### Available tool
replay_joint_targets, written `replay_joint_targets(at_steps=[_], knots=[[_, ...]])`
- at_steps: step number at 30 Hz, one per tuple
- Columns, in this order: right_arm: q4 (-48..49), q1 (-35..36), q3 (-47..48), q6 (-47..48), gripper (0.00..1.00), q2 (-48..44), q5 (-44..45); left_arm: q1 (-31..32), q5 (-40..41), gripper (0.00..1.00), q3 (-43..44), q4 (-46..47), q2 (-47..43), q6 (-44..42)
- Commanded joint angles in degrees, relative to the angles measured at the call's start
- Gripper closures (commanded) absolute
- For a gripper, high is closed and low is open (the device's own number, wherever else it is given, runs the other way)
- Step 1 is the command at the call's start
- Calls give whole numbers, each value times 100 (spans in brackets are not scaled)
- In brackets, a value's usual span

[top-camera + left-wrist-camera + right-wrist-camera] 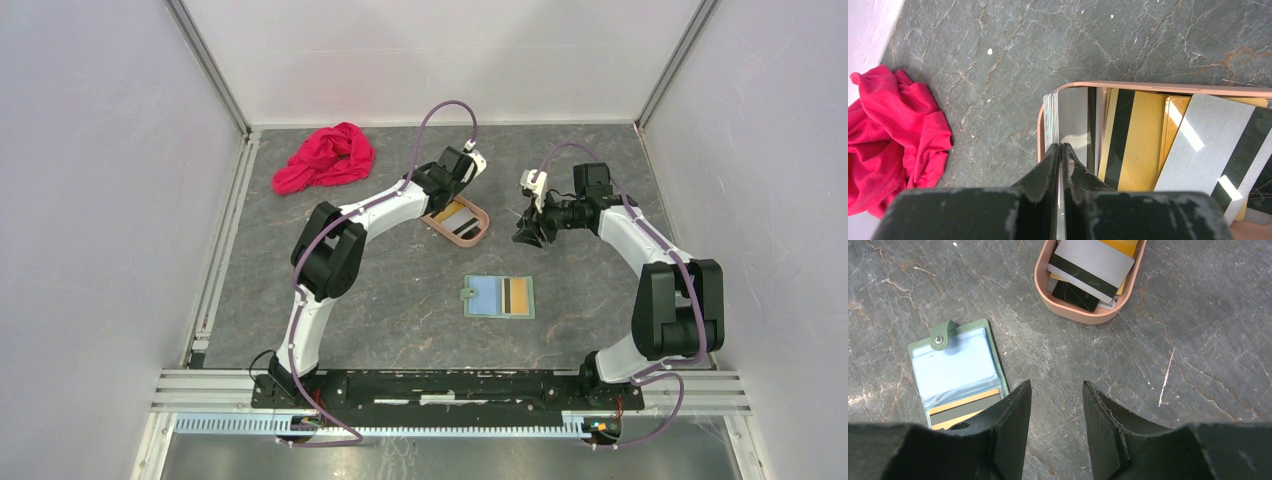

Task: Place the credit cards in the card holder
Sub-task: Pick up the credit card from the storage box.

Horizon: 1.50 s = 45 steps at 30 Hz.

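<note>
The pinkish-tan oval tray (481, 236) holds several credit cards: a gold one with a dark stripe (1135, 135) and a silver striped one (1208, 145). My left gripper (1061, 146) reaches into the tray's left end, its jaws shut on the thin edge of a grey card (1073, 115) that stands upright against the wall. The green card holder (499, 296) lies open at mid-table, light blue inside, with an orange striped card (965, 407) in a pocket. My right gripper (1057, 384) hovers open over bare table behind the holder (955, 367), nothing between its fingers.
A crumpled red cloth (325, 157) lies at the back left, close to the left wall. The tray rim (1040, 277) is a short way beyond my right gripper (527, 232). White enclosure walls stand on three sides of the grey marbled table.
</note>
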<state>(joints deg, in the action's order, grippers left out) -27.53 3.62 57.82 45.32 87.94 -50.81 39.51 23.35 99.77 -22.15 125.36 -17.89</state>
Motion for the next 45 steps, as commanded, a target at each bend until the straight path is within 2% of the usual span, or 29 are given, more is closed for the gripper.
replay_joint_targets(at_steps=[1,11,34,45], knots=[[9,-24,121,73,51,10,-158,-5,-70,98,-44,189,-314,-116],[-15,-38,122,91,52,6,-149,-17,-141,98,-261,351,-512,-133],[-50,-46,133,135,52,4,-160,-145,-1091,98,-388,271,-723,-144],[-65,-55,140,144,52,8,-166,-154,-1274,98,-652,490,-1114,-27]])
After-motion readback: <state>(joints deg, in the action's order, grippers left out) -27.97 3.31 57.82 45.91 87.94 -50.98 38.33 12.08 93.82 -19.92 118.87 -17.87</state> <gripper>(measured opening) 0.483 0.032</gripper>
